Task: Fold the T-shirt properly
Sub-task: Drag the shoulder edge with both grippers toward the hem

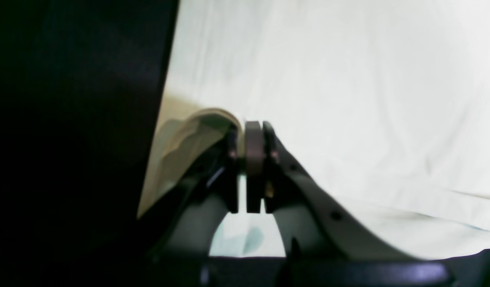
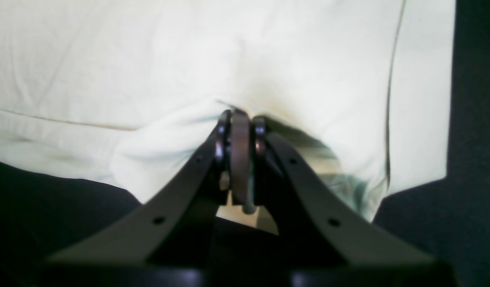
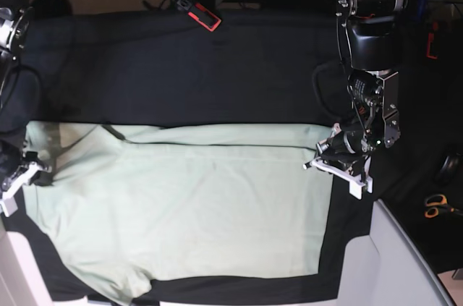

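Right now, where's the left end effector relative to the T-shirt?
In the base view the left end effector is at the right edge of the T-shirt, shut on the cloth near its far right corner, over the black tablecloth.

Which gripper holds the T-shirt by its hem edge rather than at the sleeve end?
The left gripper: it pinches the T-shirt hem edge; the right gripper clamps the sleeve end.

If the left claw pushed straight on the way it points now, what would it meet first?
More of the T-shirt: the left claw, shut on its edge, points across the flat cloth. Nothing else shows ahead, though depth is unclear.
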